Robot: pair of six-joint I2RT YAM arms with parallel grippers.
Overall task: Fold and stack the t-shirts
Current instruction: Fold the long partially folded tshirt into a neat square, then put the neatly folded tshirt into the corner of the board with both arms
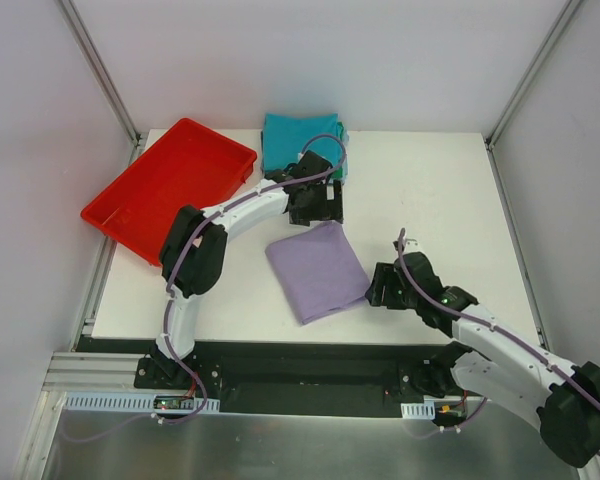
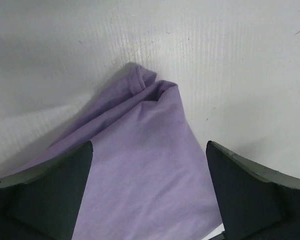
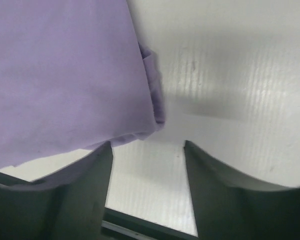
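A folded lavender-purple t-shirt lies flat in the middle of the white table. It fills the lower part of the left wrist view and the upper left of the right wrist view. A folded teal t-shirt sits at the table's back edge, on top of a stack whose lower shirts barely show. My left gripper hovers open just behind the purple shirt's far corner, holding nothing. My right gripper is open and empty beside the shirt's near right corner.
A red plastic tray lies tilted over the table's back left corner. Bare white table stretches to the right of the shirts. The frame's metal posts stand at the back corners.
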